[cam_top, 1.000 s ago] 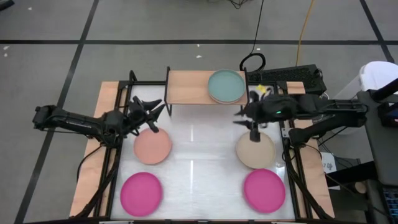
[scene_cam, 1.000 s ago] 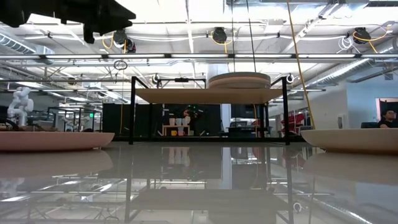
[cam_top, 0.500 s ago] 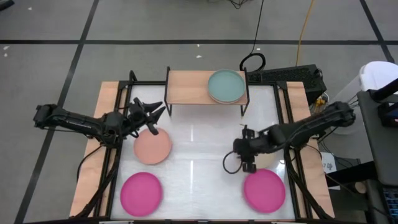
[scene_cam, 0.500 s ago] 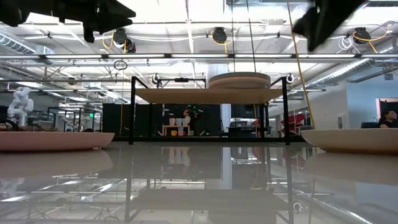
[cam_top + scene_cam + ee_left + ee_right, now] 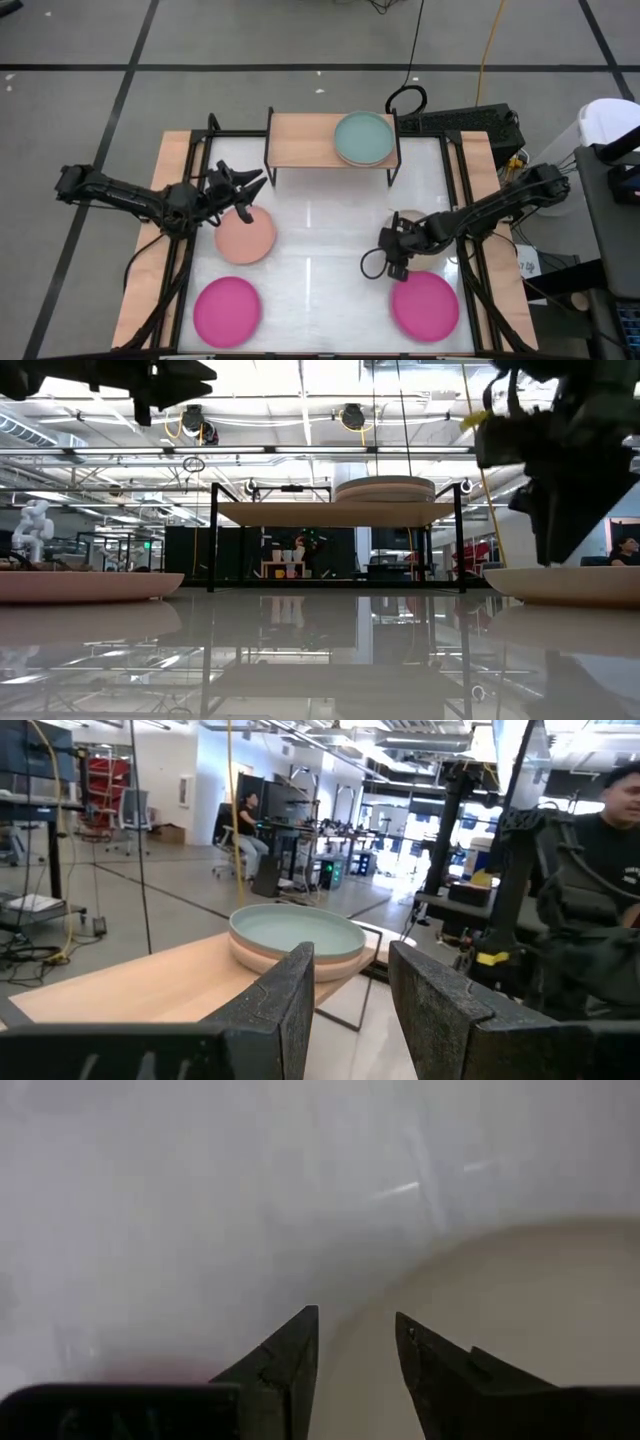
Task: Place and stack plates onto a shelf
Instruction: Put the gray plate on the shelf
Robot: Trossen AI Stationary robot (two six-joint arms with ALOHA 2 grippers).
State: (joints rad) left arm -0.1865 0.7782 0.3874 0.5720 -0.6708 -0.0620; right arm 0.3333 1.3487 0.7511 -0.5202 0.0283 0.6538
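Note:
My right gripper [image 5: 392, 258] [image 5: 553, 558] is open and points down at the left rim of the beige plate [image 5: 405, 219] [image 5: 500, 1310]; one finger stands over the table, the other over the plate. My arm hides most of that plate from above. My left gripper [image 5: 247, 186] [image 5: 350, 952] is open and hovers above the far edge of the peach plate [image 5: 246, 238], facing the shelf [image 5: 305, 141]. A teal plate [image 5: 363, 138] [image 5: 296, 929] tops a small stack on the shelf's right half. Two magenta plates [image 5: 227, 310] [image 5: 426, 306] lie flat near the table's near edge. My right gripper stands open astride the beige plate's left rim [image 5: 372, 1312], coming from above with fingers pointing down. The plate lies flat on the table. Whether either finger touches the rim I cannot tell.
The shelf's left half [image 5: 300, 140] is bare wood. The white table [image 5: 320, 230] has free room in its middle, between the plates. Black frame rails [image 5: 180, 260] run along both sides. A keyboard [image 5: 460, 122] lies beyond the far right corner. A person [image 5: 610, 830] stands in the room behind.
My right gripper has swung from beside the shelf's right leg toward the table's near edge. It has tipped to point down and descended onto the beige plate's left rim, its arm now covering most of the plate.

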